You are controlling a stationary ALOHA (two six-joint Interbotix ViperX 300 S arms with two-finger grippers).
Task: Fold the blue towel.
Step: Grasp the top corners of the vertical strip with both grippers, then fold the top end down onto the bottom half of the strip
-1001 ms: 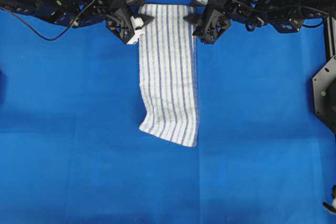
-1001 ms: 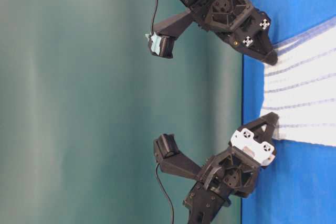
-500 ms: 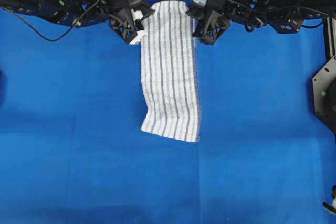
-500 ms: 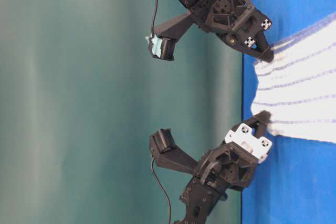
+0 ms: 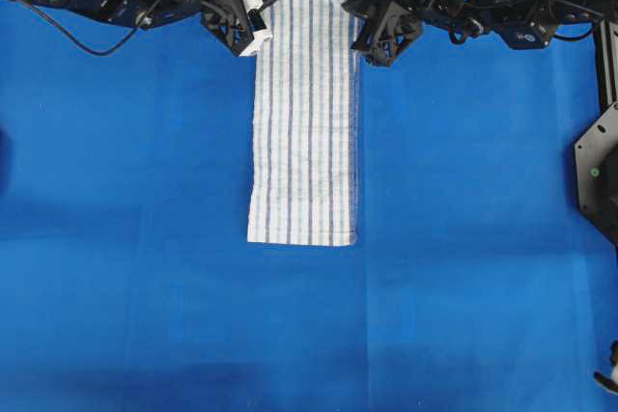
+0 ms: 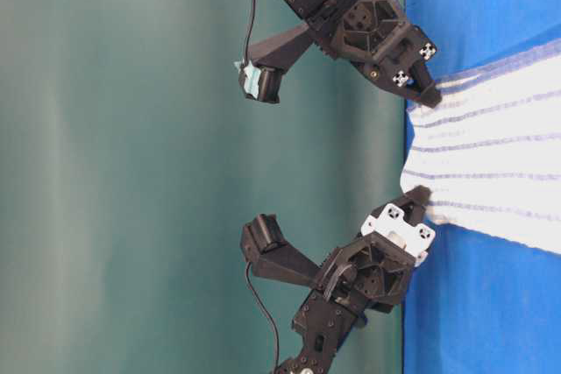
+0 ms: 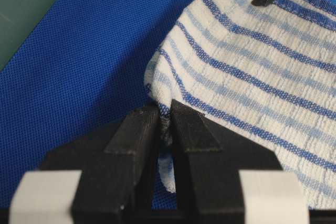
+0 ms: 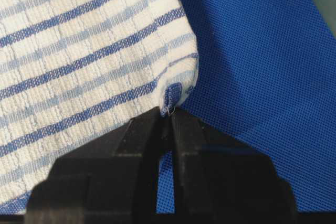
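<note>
Hiding pinched blue towel (image 5: 305,113) corners, left gripper (image 7: 164,124) and right gripper (image 8: 166,116).

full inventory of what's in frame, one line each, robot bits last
towel: 1, white with blue stripes, long strip down the middle of the table, its far corners pinched
table cover: 1, solid blue, under everything
backdrop: 1, dull green, behind the table's far edge
black bracket: 1, right edge of the overhead view
cables: black, one trailing from the left arm, more along the right arm
left hand: 1, black with a white part, shut on the towel's far left corner
right hand: 1, black, shut on the towel's far right corner
wrist cameras: 2, black, one on each arm
</note>
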